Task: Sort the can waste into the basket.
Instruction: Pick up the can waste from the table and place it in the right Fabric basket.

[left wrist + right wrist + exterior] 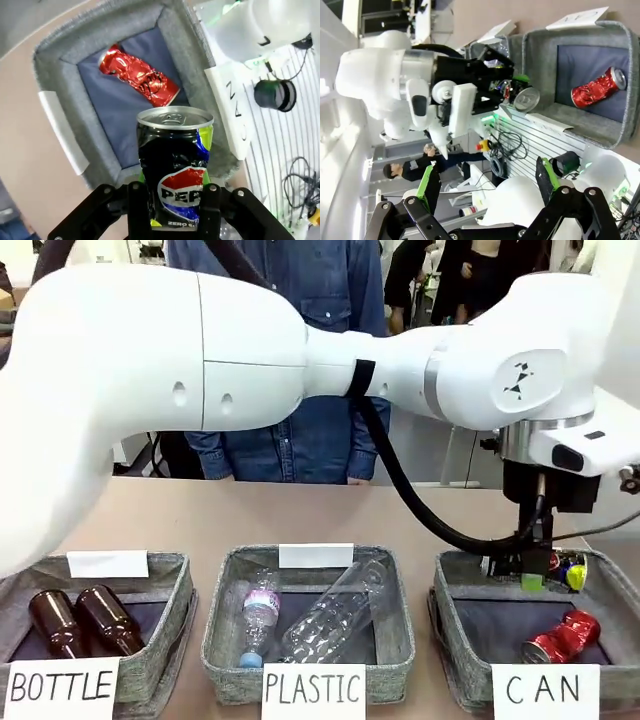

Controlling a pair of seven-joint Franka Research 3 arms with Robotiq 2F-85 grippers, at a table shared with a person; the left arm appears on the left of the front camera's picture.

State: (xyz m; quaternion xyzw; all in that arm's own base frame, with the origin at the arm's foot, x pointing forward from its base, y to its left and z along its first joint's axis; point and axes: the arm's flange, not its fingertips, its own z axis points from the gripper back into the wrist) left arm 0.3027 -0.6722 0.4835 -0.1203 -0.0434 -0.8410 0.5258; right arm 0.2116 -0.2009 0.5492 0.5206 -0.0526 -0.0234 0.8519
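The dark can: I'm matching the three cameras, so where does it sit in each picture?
Front view: dark can at right, in the left gripper, above the far part of the CAN basket.
Left wrist view: bottom centre, upright between the fingers.
Right wrist view: centre, its silver top facing the camera, beside the basket.
Shared landmark: the red can lying in the basket.

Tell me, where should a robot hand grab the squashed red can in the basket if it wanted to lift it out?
Probably from straight above, since the CAN basket has walls all around. The red can lies on its side on the dark bottom, crumpled. I'd close the fingers across its middle, squeezing the two long sides rather than the ends. The dents there may help the pads hold.
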